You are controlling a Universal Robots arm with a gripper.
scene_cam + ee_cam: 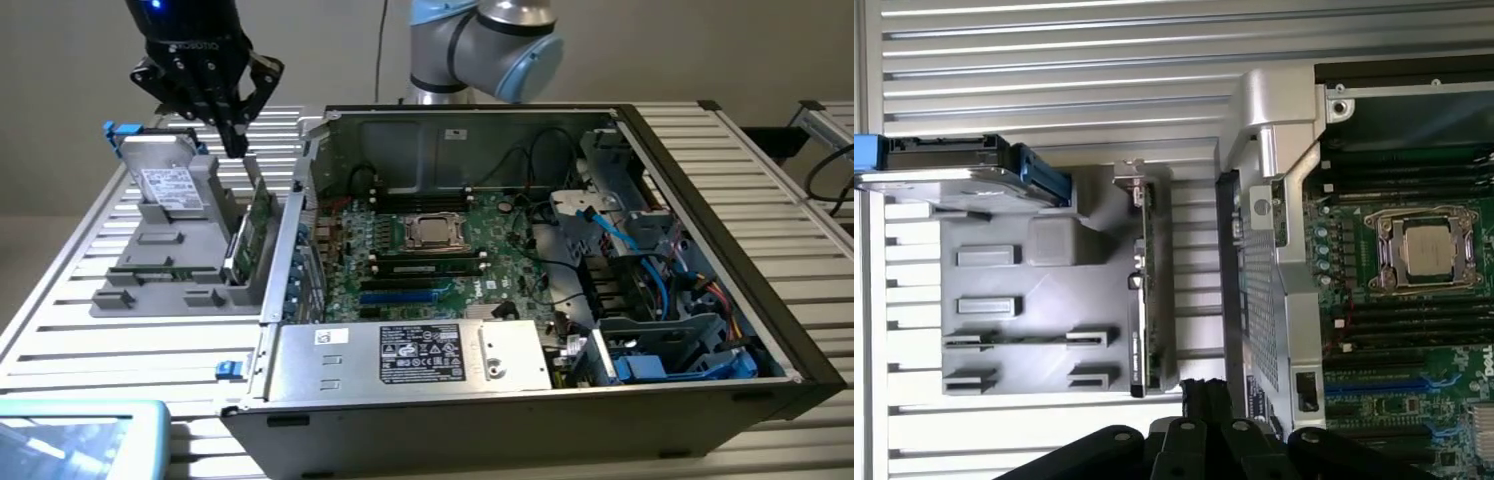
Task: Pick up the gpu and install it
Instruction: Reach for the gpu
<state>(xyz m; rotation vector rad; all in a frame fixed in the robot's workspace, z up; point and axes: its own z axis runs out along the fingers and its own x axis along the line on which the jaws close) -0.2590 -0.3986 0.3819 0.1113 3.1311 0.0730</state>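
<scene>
The gpu [248,232] stands on edge in a slot of the grey holder [160,272], at the exterior view's left of the open computer case [694,200]. From the wrist view it is a thin upright card [1144,290] with its silver bracket at one end. My black gripper [236,138] hangs just above the card's far end, fingers shut together to a point with nothing between them. The wrist view shows the fingertips [1202,392] meeting beside the card's other end. The motherboard [427,250] lies bare inside the case, with a blue slot [400,297] near its front.
A silver hard drive [167,185] with a white label leans in the same holder, a blue tab [1042,175] on its end. The case's metal rear wall [1264,240] rises between holder and motherboard [1414,300]. Blue cables [654,260] crowd the case's right side. A tablet corner [74,440] shows at front left.
</scene>
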